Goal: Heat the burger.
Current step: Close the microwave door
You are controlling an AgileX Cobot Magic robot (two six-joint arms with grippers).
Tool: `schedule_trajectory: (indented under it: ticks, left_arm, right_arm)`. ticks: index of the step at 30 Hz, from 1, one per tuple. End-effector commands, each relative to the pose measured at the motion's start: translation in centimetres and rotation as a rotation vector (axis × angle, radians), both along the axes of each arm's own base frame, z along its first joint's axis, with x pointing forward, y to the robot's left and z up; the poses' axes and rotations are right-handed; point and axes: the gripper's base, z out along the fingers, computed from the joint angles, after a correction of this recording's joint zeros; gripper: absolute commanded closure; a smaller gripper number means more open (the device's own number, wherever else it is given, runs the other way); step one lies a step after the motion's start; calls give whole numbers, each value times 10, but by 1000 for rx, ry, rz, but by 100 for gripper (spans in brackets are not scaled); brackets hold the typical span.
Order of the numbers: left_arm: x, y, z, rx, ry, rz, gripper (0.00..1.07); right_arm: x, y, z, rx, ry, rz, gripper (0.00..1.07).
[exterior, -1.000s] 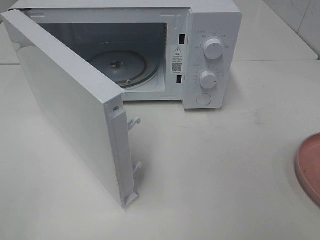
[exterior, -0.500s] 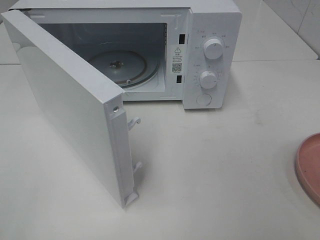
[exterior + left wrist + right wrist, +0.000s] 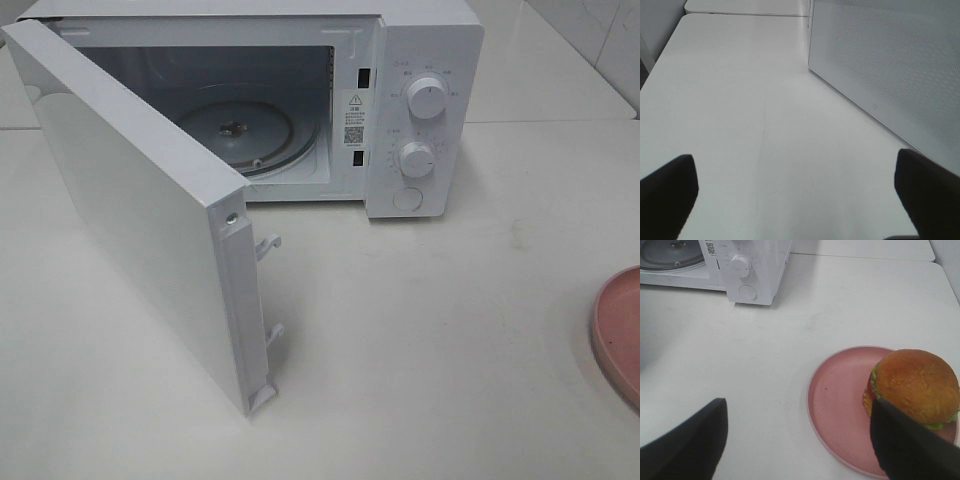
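Left end effector [image 3: 795, 200]: spread wide, nothing between the fingers [image 3: 667, 192]; poised low over bare surface [image 3: 740, 100], just beside the outer face of the open microwave door [image 3: 890, 65]. Not seen in the high view.

Right end effector [image 3: 800, 440]: also spread wide, holding nothing; poised above the plate [image 3: 840, 410], one finger [image 3: 910, 450] overlapping the near edge of the burger [image 3: 915, 385] in view. Contact with the bun cannot be told. Arm likewise out of the high view.

Burger: one. Sits upright on the plate, off-centre. Domed brown bun on top, green lettuce and a bit of red showing at the rim underneath. Not in the high view.

Plate: one, pink, round. On the surface at the near right, well apart from the microwave [image 3: 425, 100]; only its left edge [image 3: 615, 330] enters the high view.

Microwave: one, white, at the far centre of the surface. Door [image 3: 140, 220] swung open toward the near left, two latch hooks on its free edge. Cavity holds one glass turntable [image 3: 245, 135], nothing on it.

Control panel, right side of microwave: two round knobs, upper [image 3: 427, 98] and lower [image 3: 416, 158], plus one round button [image 3: 407, 199] below them. One label with a code on the cavity frame.
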Motion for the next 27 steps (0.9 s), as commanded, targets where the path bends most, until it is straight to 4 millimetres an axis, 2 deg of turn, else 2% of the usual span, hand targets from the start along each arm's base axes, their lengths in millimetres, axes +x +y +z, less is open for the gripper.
schedule_trajectory:
  ticks: [1, 12, 17, 19, 20, 21, 22, 23, 24, 25, 26, 27]
  left_arm:
    - [0, 0, 0, -10, -13, 3, 7]
    - [0, 0, 0, -12, -13, 5, 7]
    - [2, 0, 12, -11, -54, 8, 9]
    - [14, 2, 24, 1, -71, 19, 18]
    - [14, 2, 24, 1, -71, 19, 18]
    - [19, 2, 25, 0, -60, 20, 24]
    - [27, 2, 25, -1, -34, 21, 39]
    - [27, 2, 25, -1, -34, 21, 39]
    - [33, 2, 26, -3, -16, 21, 49]
    - [43, 2, 26, -11, 15, 19, 71]
    - [43, 2, 26, -11, 15, 19, 71]
    - [49, 2, 26, -13, 28, 19, 83]
  right_arm:
    - [-3, 0, 0, 6, -36, -5, 32]
    - [-3, 0, 0, 6, -36, -5, 32]
    - [-3, 0, 0, 6, -36, -5, 32]
    - [-3, 0, 0, 6, -36, -5, 32]
    - [-3, 0, 0, 6, -36, -5, 32]
    - [-3, 0, 0, 6, -36, -5, 32]
    - [-3, 0, 0, 6, -36, -5, 32]
    - [-3, 0, 0, 6, -36, -5, 32]
    - [-3, 0, 0, 6, -36, -5, 32]
    - [-3, 0, 0, 6, -36, -5, 32]
    - [-3, 0, 0, 6, -36, -5, 32]
    - [-3, 0, 0, 6, -36, -5, 32]
